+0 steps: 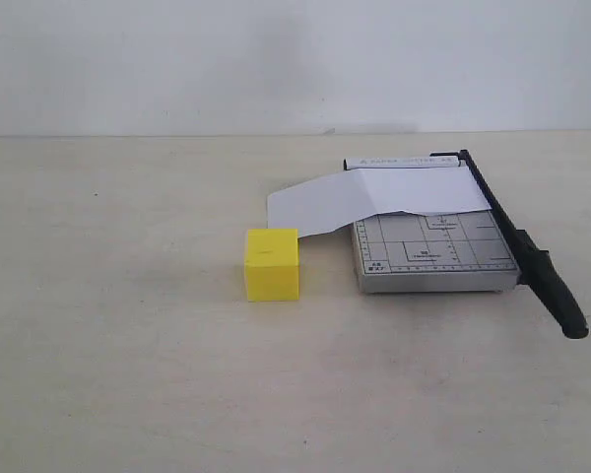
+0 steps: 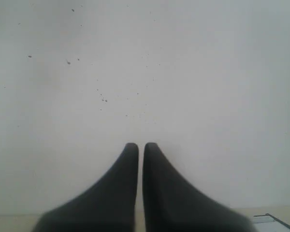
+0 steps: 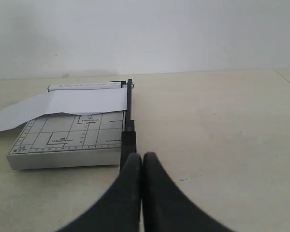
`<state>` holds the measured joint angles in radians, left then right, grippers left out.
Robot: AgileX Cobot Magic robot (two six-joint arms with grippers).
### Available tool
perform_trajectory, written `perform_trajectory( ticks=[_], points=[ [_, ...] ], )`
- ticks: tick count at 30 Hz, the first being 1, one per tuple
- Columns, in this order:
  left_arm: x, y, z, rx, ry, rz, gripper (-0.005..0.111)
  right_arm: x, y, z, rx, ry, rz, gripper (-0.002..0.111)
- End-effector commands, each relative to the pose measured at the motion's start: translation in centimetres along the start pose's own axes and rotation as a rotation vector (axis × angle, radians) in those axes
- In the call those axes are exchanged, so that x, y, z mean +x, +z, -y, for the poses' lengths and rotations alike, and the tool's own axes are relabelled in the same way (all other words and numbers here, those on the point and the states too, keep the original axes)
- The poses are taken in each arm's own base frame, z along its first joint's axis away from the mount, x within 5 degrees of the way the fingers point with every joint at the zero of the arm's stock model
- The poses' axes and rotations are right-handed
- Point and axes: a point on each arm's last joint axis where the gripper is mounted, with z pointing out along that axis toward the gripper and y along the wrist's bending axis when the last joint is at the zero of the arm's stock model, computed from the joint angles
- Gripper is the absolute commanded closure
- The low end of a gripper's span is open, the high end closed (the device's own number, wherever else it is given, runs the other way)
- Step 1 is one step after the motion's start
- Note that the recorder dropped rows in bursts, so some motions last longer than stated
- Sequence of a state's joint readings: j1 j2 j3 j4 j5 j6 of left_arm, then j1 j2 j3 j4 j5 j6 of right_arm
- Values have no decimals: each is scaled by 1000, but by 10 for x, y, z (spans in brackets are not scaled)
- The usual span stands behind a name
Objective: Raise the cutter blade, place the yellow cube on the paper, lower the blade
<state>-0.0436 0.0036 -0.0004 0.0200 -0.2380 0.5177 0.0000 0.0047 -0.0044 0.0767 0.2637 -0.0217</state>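
Note:
The cutter blade (image 1: 517, 239) lies lowered along the right edge of the grey gridded trimmer base (image 1: 433, 261), its thick handle end pointing toward the front. The white paper (image 1: 374, 197) rests across the back of the base and hangs off to the left. On the table left of the base stands the yellow cube (image 1: 272, 263). Neither gripper shows in the exterior view. My right gripper (image 3: 142, 157) is shut and empty, in front of the blade (image 3: 129, 116) handle. My left gripper (image 2: 140, 146) is shut, facing a pale wall.
A beige table (image 1: 128, 374) stretches to the left and front of the trimmer. A white wall (image 1: 276, 59) stands behind it. A corner of the trimmer (image 2: 273, 221) peeks in at the edge of the left wrist view.

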Motion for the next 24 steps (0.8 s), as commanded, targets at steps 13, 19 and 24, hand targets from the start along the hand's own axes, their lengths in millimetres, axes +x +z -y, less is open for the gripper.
perform_trajectory(
  ticks=[13, 19, 24],
  points=[
    [0, 0, 0, -2, -17, 2, 102, -5, 0, 0, 4, -7, 69, 109],
    [0, 0, 0, -2, -17, 2, 102, -24, -4, 1, -34, 311, 280, 109],
    [0, 0, 0, -2, -17, 2, 102, -31, -6, 3, -43, 405, 363, 109]
  ],
)
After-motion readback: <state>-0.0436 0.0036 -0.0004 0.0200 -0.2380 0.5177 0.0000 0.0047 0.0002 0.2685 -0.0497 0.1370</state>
